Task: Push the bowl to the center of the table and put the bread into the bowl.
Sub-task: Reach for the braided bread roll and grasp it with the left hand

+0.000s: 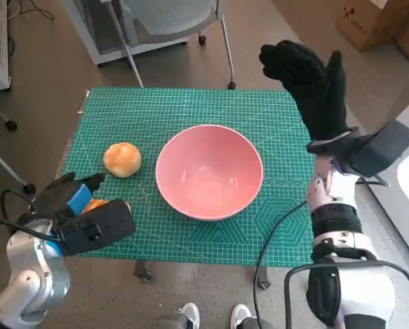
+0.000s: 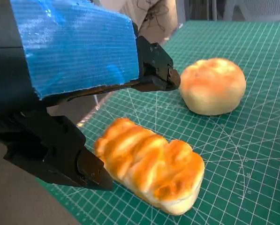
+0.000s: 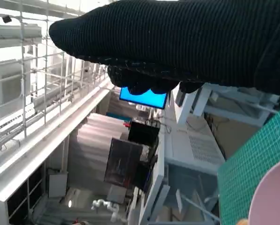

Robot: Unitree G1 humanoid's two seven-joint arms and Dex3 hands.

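We are seeing the left hand (image 1: 81, 205) hovering low at the near left corner of the mat (image 1: 190, 110), fingers (image 2: 90, 171) apart around a braided loaf (image 2: 151, 166) without clearly touching it. The right hand (image 1: 307, 75) is held high over the far right edge, fingers loosely spread, holding nothing. The bowl (image 1: 209, 171) is sitting mid-mat, and a round bun (image 1: 122, 159) is lying just left of it.

Even bright light, soft shadows (edges bowed); wrist foregrounds seemingly blurred.
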